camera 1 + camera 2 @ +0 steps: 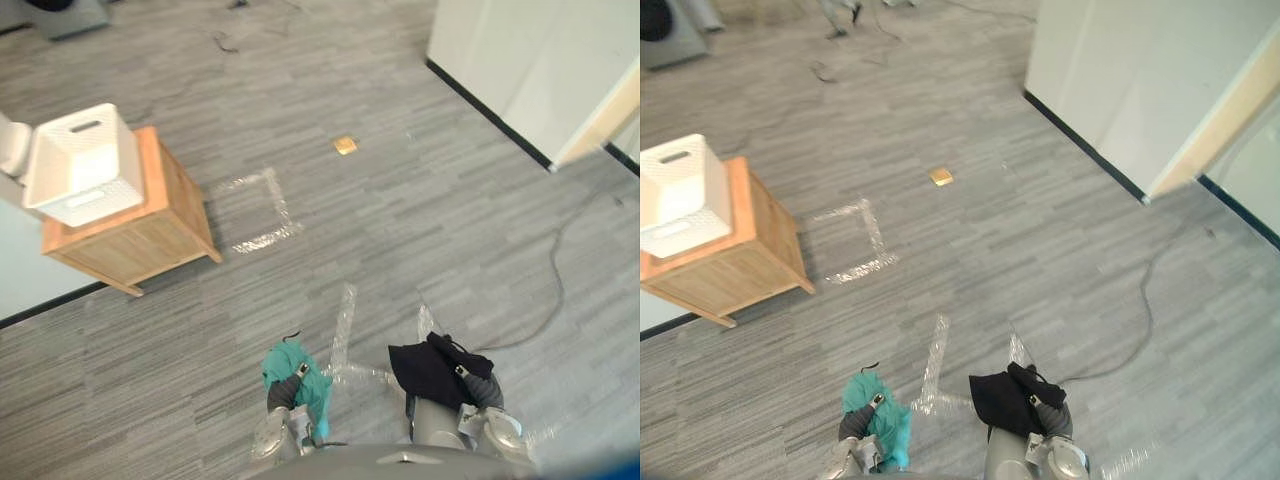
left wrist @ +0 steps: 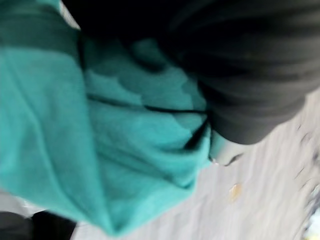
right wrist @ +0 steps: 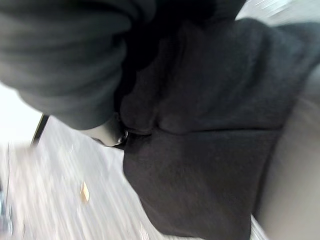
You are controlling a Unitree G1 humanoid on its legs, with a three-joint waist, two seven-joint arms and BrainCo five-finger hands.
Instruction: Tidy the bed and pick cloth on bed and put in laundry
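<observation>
Here, a soft, crumpled teal cloth (image 1: 314, 388) bunches over the left hand (image 1: 283, 393), and a thicker, matte black cloth (image 1: 424, 370) hangs in folds over the right hand (image 1: 472, 382), both low above the grey plank-patterned floor (image 1: 400, 220). Each hand clasps its cloth. Well apart, to the robot's left, a white tapered laundry basket (image 1: 80, 165) with a slot handle sits on a boxy light-wood cabinet (image 1: 150, 238).

Both eye views are looking steeply down from the head at the floor (image 1: 400, 230), sharing the wooden cabinet (image 1: 150, 240) at far left (slightly offset). The wrist views are sitting very near the teal cloth (image 2: 100, 150) and black cloth (image 3: 200, 165).
</observation>
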